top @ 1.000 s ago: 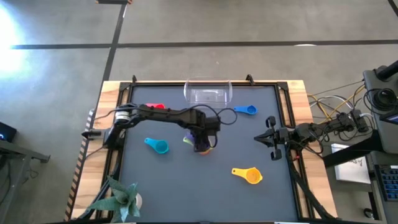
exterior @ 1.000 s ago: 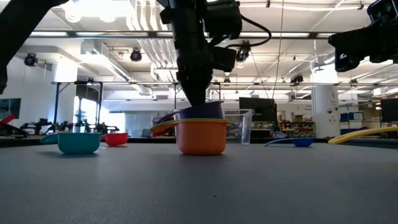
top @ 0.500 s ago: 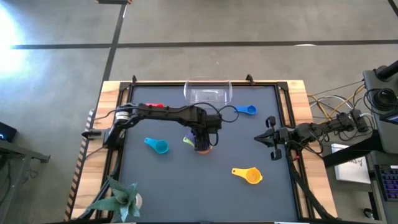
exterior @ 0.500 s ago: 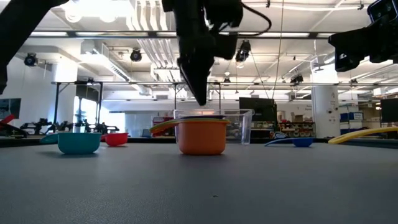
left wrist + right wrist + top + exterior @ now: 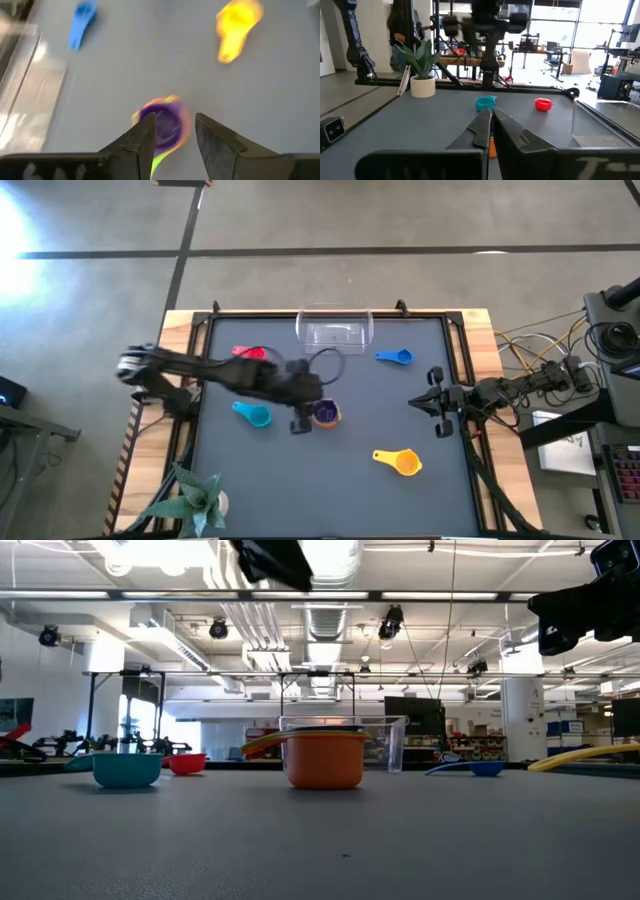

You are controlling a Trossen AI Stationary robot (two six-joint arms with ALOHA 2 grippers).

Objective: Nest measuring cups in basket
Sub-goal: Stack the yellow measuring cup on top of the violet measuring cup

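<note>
My left gripper hangs above the table's middle, just left of the stack of nested cups in the high view, its fingers parted a little and holding nothing. In the left wrist view the gripper frames that stack from above: the purple cup sits innermost, with an orange rim around it and a sliver of green handle poking out below. In the low view the stack stands upright on the table, a broad orange cup outermost, coloured handles jutting left from its rim.

The clear basket stands at the upper centre edge of the table, apart from the stack. Loose cups lie around: red upper left, light blue centre left, blue upper right, yellow lower right.

My right gripper waits at the table's right edge, fingers pressed together.
</note>
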